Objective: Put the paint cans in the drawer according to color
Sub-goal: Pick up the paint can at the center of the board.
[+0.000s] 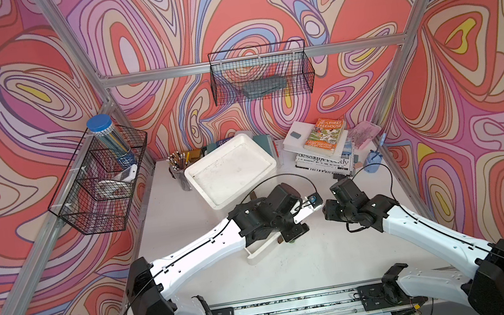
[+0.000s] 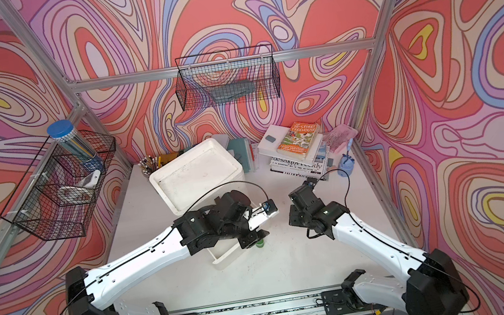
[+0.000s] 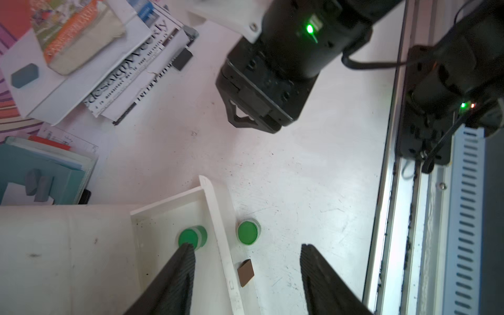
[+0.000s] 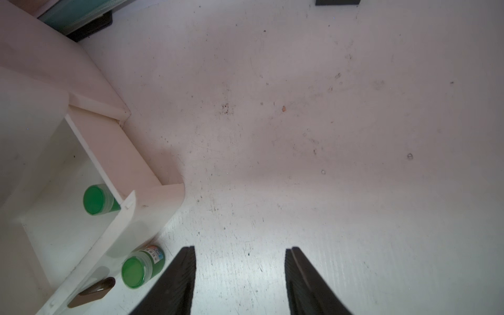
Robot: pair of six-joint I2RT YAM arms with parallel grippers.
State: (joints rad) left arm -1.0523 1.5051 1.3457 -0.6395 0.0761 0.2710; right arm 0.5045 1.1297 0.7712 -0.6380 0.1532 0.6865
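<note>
Drawer front (image 3: 218, 223) btwn green cans (image 3: 247, 232)

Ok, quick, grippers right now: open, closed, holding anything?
Left gripper: open, holding nothing.
Right gripper: open, holding nothing.

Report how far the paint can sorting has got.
Done: one green can sits in the open drawer. In hand: nothing; left gripper and right gripper are open and empty. Left: the second green can stands on the table just outside the drawer front. No white or magenta cans show.
</note>
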